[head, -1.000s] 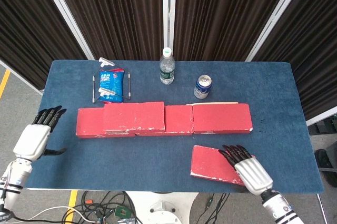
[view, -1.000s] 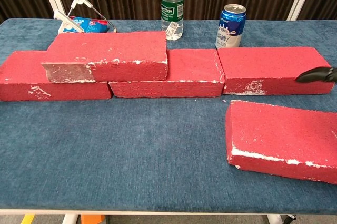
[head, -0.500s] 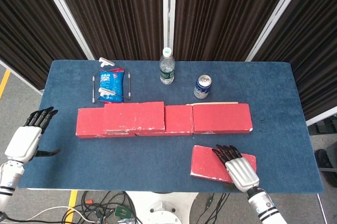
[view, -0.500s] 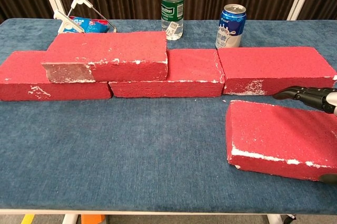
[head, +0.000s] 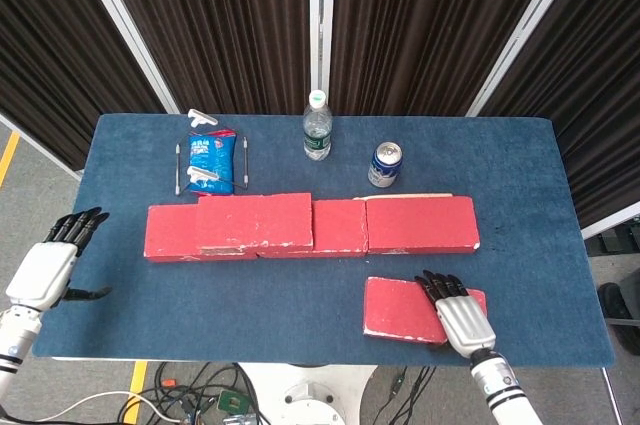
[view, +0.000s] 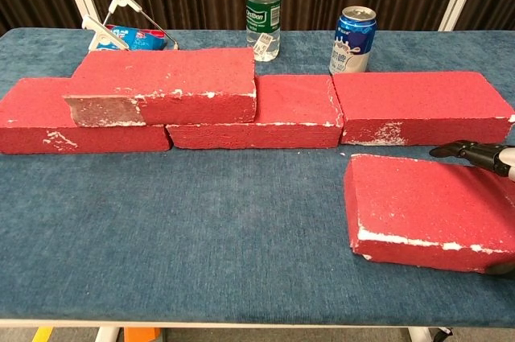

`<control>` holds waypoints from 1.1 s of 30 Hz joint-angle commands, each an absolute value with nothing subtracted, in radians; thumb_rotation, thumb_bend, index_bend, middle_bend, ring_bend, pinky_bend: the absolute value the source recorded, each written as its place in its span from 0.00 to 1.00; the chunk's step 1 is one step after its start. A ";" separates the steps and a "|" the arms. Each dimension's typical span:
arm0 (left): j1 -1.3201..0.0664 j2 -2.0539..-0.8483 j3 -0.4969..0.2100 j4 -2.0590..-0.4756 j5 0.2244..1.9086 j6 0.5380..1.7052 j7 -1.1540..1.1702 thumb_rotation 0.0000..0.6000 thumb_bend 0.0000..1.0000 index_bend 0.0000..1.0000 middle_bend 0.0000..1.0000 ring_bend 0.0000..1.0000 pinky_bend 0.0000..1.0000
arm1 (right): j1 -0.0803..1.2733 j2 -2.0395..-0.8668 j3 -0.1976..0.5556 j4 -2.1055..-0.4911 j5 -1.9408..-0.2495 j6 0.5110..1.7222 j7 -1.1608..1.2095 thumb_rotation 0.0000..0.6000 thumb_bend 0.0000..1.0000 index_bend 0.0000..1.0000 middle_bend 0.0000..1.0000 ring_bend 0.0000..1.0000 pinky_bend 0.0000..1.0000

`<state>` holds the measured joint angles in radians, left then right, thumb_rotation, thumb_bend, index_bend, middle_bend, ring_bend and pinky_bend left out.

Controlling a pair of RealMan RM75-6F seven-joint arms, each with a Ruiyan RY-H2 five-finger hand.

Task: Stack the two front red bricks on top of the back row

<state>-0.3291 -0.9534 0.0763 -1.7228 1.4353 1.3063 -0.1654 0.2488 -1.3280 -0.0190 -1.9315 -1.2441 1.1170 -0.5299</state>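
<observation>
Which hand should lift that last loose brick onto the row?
The right hand, probably: it already lies on the loose brick at the table's front right. The left hand hangs off the table's left edge, far from that brick, holding nothing.

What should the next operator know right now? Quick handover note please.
Left hand: open, off the table's left edge, holding nothing.
Right hand: lies on the front brick at front right; whether it grips is unclear.
Back row: three bricks flat in a line.
Done: one stacked brick sits on the row's left part.
Left: lift the front brick onto the row, likely on its right part.
</observation>
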 commanded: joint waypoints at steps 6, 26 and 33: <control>-0.327 -0.933 0.059 -1.736 1.444 1.276 -0.195 1.00 0.00 0.01 0.00 0.00 0.00 | 0.276 -1.321 -0.012 -1.926 -1.211 1.096 -0.509 1.00 0.00 0.00 0.00 0.00 0.00; -0.321 -0.907 0.030 -1.755 1.441 1.210 -0.207 1.00 0.00 0.01 0.00 0.00 0.00 | 0.324 -1.306 -0.030 -1.932 -1.165 1.086 -0.525 1.00 0.00 0.00 0.11 0.06 0.04; -0.320 -0.903 0.026 -1.758 1.443 1.191 -0.219 1.00 0.00 0.01 0.00 0.00 0.00 | 0.322 -1.320 -0.032 -1.923 -1.183 1.116 -0.518 1.00 0.05 0.00 0.21 0.20 0.07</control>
<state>-0.3202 -0.9033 0.0264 -1.7571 1.4428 1.1921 -0.2182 0.3232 -1.3176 -0.0315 -1.9246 -1.1793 1.1109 -0.5201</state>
